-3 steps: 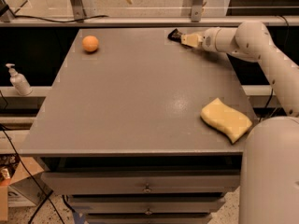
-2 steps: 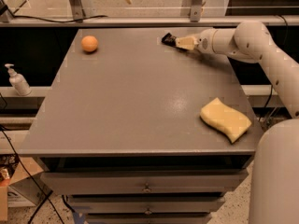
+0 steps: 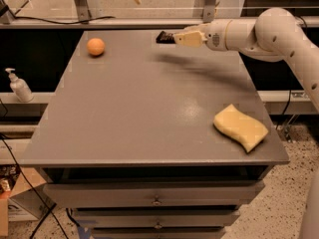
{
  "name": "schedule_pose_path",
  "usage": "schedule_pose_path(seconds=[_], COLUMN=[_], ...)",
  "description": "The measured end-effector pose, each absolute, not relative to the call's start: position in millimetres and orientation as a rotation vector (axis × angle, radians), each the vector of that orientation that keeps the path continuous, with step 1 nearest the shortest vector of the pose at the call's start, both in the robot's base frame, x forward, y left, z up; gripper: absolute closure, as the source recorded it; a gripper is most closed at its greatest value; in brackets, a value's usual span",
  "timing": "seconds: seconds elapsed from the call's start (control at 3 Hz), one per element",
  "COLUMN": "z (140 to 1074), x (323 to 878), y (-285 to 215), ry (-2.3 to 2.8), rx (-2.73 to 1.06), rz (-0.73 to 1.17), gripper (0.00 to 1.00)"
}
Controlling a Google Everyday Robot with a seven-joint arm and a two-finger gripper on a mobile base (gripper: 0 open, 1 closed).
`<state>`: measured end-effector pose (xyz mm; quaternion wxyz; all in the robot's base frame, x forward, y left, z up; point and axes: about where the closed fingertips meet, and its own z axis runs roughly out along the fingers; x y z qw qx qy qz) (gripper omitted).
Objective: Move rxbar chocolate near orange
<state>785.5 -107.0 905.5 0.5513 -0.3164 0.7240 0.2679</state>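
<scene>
My hand (image 3: 174, 37) is hovering above the far edge of the counter (image 3: 149, 113) with its fingers pinching one end of the rxbar chocolate (image 3: 163, 36). The rest of the bar is sticking out past the fingertips, clear of the surface. I am judging the bar to be light and fairly stiff, but the glossy wrapper is probably slippery. With only an end grip it could pivot or slide out, so a hold across the middle of its flat faces would be safer. It is not fragile, so a firm squeeze should do no harm.

The orange (image 3: 95, 47) is sitting ahead of the fingertips, well apart from the bar, also toward the far edge. Being round, it is likely to roll if nudged, so I am planning to set the bar down just short of it.

The counter is looking flat, grey and smooth. Behind the hand, at the near corner under the arm (image 3: 264, 31), a wavy yellow sponge (image 3: 240, 127) is lying well out of the path. Beyond the orange, off the counter, a soap bottle (image 3: 19, 86) is standing on a ledge.
</scene>
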Motion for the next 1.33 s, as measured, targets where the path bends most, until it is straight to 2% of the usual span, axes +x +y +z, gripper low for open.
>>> schedule_pose_path(seconds=[0.67, 1.33], z=[905.7, 912.1], x=[782.3, 748.8], y=[-94.6, -16.7], ry=[1.699, 1.595], rx=[-0.785, -0.982], rz=[0.664, 0.744], gripper=[1.00, 1.00])
